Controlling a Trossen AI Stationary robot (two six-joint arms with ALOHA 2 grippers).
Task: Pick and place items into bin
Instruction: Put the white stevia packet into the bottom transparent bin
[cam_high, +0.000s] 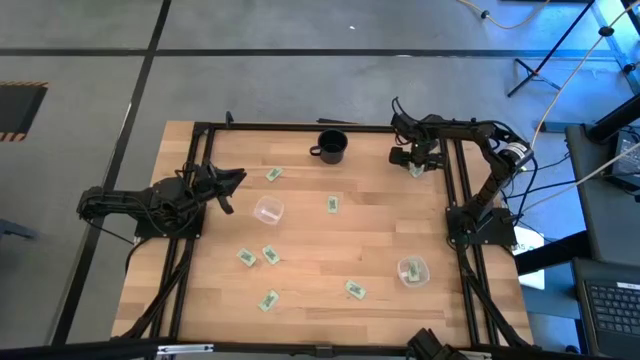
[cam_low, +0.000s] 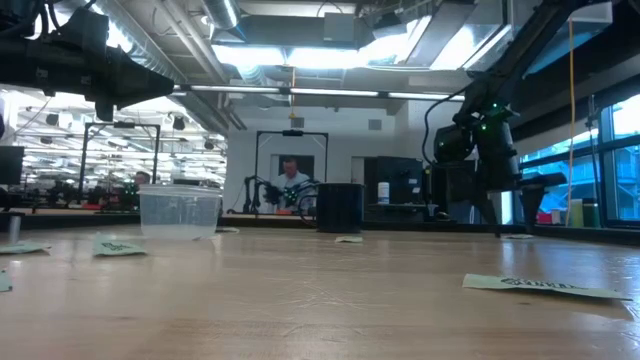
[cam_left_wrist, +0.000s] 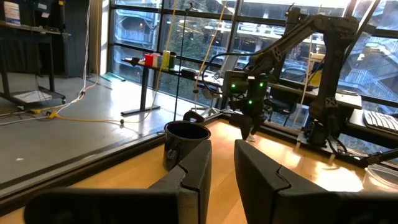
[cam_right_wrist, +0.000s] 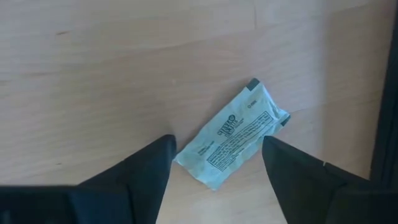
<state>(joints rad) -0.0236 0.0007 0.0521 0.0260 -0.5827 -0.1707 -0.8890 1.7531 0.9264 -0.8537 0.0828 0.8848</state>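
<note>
Several small green-and-white packets lie flat on the wooden table, among them one near the mug (cam_high: 274, 174), one mid-table (cam_high: 333, 203) and one toward the near edge (cam_high: 355, 290). My right gripper (cam_high: 418, 162) is over the far right corner, pointing down, open. Its fingers stand on either side of one packet (cam_right_wrist: 233, 134) that lies flat on the wood; I see no touch. My left gripper (cam_high: 235, 180) waits raised at the table's left side, its fingers (cam_left_wrist: 222, 149) a narrow gap apart and holding nothing.
A black mug (cam_high: 331, 147) stands near the far edge. One clear plastic cup (cam_high: 268, 210) stands left of centre, and another (cam_high: 413, 271) at the near right has something inside. Black frame rails (cam_high: 462, 180) run along the table's sides. A person shows far behind in the low view.
</note>
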